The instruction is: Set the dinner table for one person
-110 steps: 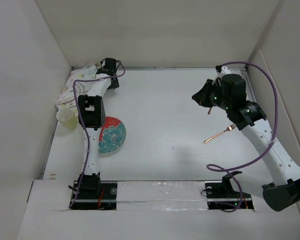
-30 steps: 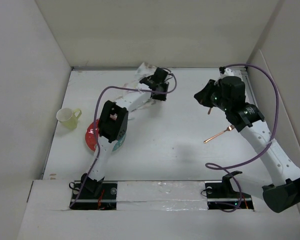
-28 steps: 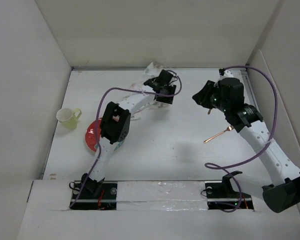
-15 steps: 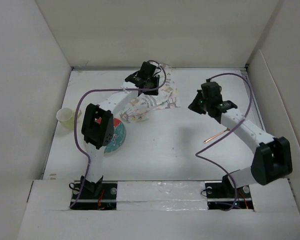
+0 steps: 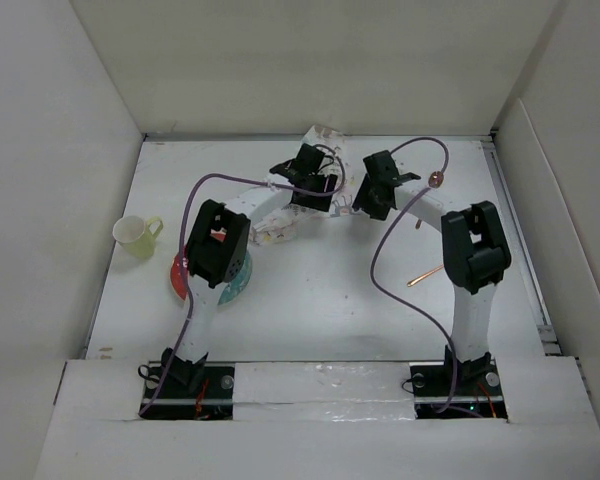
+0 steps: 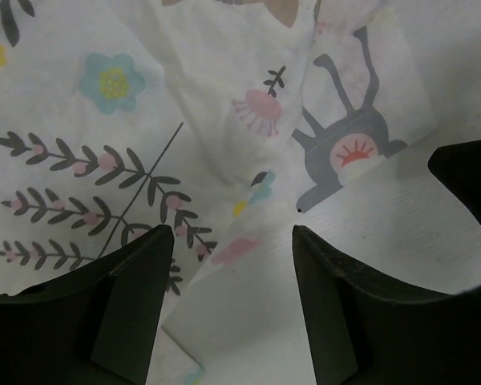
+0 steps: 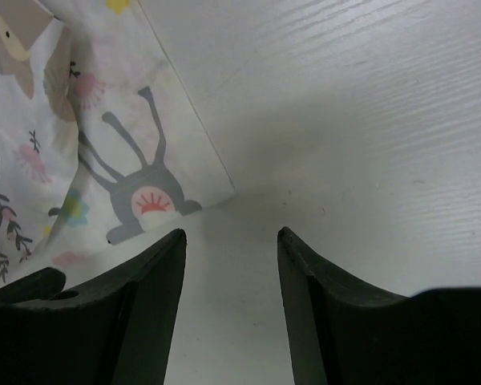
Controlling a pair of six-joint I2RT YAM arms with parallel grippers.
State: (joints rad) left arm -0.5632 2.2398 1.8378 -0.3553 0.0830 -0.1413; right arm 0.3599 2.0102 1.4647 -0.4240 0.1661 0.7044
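On my top view the two arms reach toward each other over the far middle of the white bench (image 5: 320, 310), which fills nearly all of the floor of the white-walled cell. The left tool (image 5: 323, 190) is down on the floral placemat (image 5: 276, 226), and the right tool (image 5: 368, 205) is just beside it, a little to the right. In the left wrist camera the left tool (image 6: 232, 305) is released: its two dark fingers (image 6: 128, 297) stand apart, and in the gap between them I see the folded, wrinkled placemat (image 6: 144, 120) with its flowers, its twigs and a grey animal print. The edge of the cloth crosses this gap, with bare bench (image 6: 385, 233) to the right of it. In the right wrist camera the right tool (image 7: 231, 313) is also released, with the fingers (image 7: 345, 321) well apart over the bare bench (image 7: 369, 120). The printed corner of the placemat (image 7: 80, 120) lies just to the left of the gap. One part of the cloth stands up behind the left tool in the top view. A pale yellow cup (image 5: 132, 235) sits near the left edge of the bench, a plate (image 5: 240, 282) with teal pattern and red rim lies partly under the left arm, and a copper fork (image 5: 427, 274) lies on the right side, near the right arm.
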